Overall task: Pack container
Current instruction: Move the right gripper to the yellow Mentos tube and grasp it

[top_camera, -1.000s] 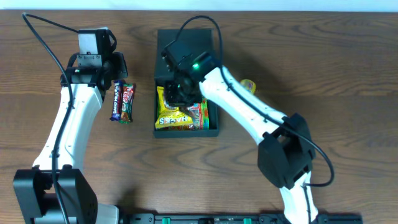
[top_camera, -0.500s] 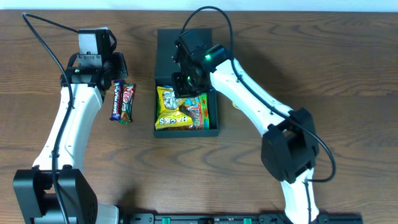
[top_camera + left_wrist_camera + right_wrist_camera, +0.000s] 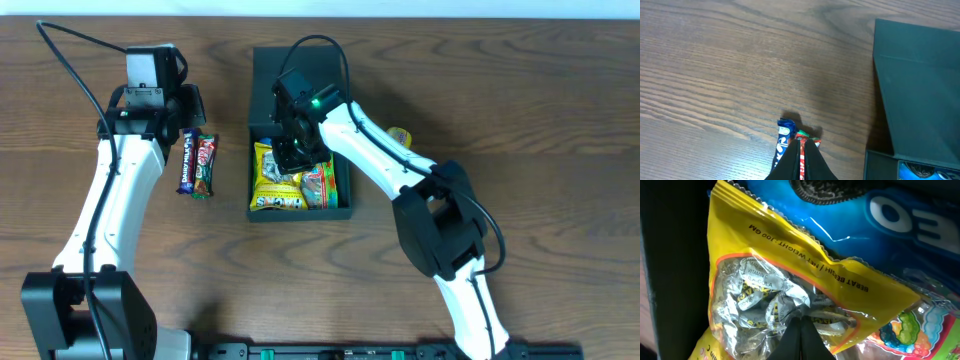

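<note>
Container (image 3: 300, 212), centre: three packets (image 3: 272, 182) in; two bars (image 3: 197, 165), centre left, unpacked. Right gripper (image 3: 800, 322) clenched, left gripper (image 3: 800, 145) likewise; lid (image 3: 264, 75) open.

The counter (image 3: 715, 60) is brown wood, grained, with a dull sheen. The container (image 3: 920, 85) is plain, matt cardboard. Inside it, the yellow packet (image 3: 790, 255) and blue packet (image 3: 845, 215) are glossy, crinkled plastic film.

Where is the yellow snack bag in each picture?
Overhead: the yellow bag lies inside the green box, near the picture's middle.
Left wrist: not in it; only the box shows, at the right.
Right wrist: the bag fills the middle.
Shared landmark: the green box, whose dark wall is at the left there.
</note>
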Robot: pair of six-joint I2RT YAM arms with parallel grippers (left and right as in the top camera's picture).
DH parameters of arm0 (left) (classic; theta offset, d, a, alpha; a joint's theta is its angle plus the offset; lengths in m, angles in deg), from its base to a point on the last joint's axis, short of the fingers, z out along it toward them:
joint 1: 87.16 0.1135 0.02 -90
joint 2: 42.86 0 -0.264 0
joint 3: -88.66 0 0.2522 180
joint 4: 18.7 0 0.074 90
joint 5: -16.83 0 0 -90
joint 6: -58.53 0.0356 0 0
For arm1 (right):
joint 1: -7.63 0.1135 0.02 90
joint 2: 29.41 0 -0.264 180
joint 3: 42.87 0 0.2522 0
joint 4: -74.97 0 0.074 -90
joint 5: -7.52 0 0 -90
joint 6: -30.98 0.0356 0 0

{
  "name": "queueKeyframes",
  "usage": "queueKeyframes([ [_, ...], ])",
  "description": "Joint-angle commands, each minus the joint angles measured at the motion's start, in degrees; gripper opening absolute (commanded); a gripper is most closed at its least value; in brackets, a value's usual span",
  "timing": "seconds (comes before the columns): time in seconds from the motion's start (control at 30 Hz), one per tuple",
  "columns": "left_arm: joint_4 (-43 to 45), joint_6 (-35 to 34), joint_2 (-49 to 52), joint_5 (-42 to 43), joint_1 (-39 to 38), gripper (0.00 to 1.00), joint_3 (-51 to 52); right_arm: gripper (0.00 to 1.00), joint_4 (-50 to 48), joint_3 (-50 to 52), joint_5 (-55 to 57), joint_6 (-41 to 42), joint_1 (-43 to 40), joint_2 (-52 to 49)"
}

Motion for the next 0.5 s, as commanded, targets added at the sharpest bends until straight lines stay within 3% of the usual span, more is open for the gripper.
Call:
queueKeyframes([
  [0.0, -0.09, -0.42, -0.39, 0.22, 0.17, 0.06, -0.04, 0.01, 0.48, -0.35, -2.54, -3.30, -1.03, 2.51],
  [0.27, -2.49, -0.17, -0.37, 0.20, 0.17, 0.06, -0.04, 0.01, 0.72, -0.66, 1.44, -3.19, -10.73, 14.01],
  [0.47, -5.01, 0.85, -0.35, 0.20, 0.17, 0.06, -0.02, 0.01, 6.64, -0.61, 5.44, 1.99, -21.05, 14.69],
])
